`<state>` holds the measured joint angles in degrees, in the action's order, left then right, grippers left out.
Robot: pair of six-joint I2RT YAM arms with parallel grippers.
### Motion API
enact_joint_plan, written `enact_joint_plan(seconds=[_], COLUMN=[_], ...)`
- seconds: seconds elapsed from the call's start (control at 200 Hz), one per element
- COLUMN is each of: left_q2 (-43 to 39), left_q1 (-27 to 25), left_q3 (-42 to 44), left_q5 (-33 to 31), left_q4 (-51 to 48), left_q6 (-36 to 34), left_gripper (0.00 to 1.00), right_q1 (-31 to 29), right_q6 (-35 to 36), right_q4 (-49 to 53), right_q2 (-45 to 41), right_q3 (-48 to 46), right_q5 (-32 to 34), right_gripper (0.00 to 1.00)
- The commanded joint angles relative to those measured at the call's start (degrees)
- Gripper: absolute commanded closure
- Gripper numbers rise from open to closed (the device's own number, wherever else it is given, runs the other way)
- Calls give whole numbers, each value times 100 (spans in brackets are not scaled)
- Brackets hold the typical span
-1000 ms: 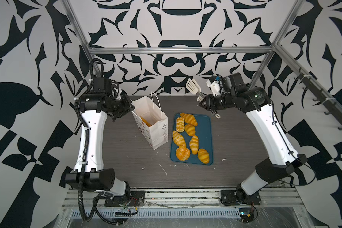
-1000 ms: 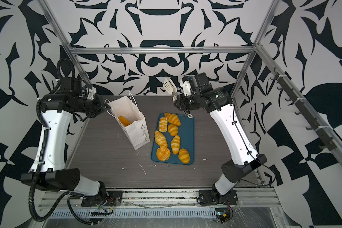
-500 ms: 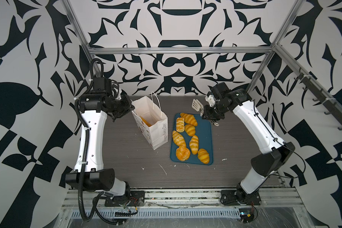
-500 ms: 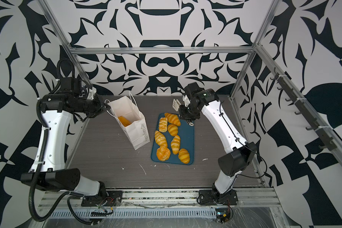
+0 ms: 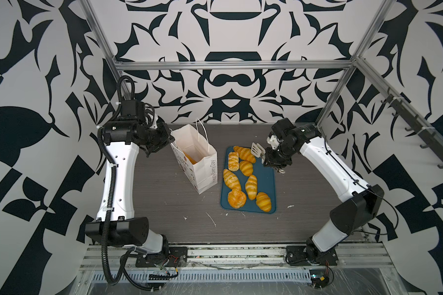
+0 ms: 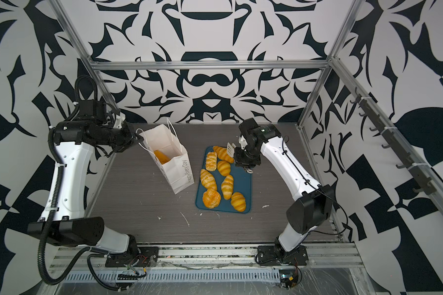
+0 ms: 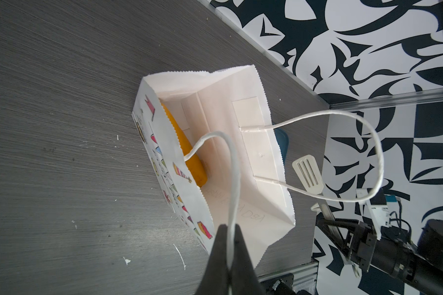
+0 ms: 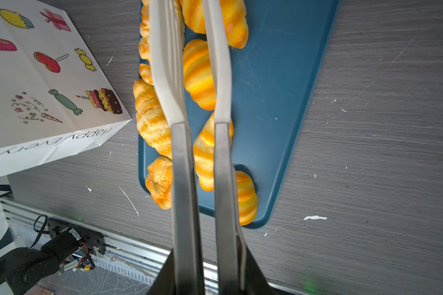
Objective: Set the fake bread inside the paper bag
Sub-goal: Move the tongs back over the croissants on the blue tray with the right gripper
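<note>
Now: fake bread point(image 5: 251, 185), seven pieces on teal tray point(image 5: 267, 178), centre-right of top view. Eighth piece point(image 7: 197, 173) inside paper bag point(image 5: 197, 163).

Upper croissant point(image 8: 198, 74) shows between blades of tongs point(image 8: 164, 63), long axis slanting across blades.

Tongs clamped in right gripper point(image 5: 269, 159), blades parted, empty. Right arm nearer.

Cord handle point(image 7: 234, 178) pinched tight in left gripper point(image 7: 228, 235); bag mouth open.

Bare tray right of bread; bag just left of tray.

The right gripper point(image 5: 266, 157), clamped on the white tongs point(image 5: 255, 149), has come down and toward 6 o'clock in both top views. The tongs' slotted head, earlier up by the back wall point(image 5: 230, 84), now hangs at the blue tray's point(image 5: 267, 189) 1 o'clock corner, just beside the farthest croissant point(image 5: 244, 153).
</note>
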<state>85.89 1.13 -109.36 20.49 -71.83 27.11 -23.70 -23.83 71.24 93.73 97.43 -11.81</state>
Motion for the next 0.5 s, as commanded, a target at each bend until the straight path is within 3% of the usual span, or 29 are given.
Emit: enact_joint_plan(seconds=[0.0, 0.495], left_q2=[51, 13], left_q1=[21, 24], left_q3=[-90, 11], left_q5=[49, 51], left_q4=[-181, -174], left_q6=[-3, -4], left_gripper=[100, 100], right_q1=[-16, -28], right_q6=[-66, -157], right_q4=[-256, -462], right_q2=[-268, -263], right_q3=[-78, -675], right_q5=[-110, -190], right_gripper=[67, 62])
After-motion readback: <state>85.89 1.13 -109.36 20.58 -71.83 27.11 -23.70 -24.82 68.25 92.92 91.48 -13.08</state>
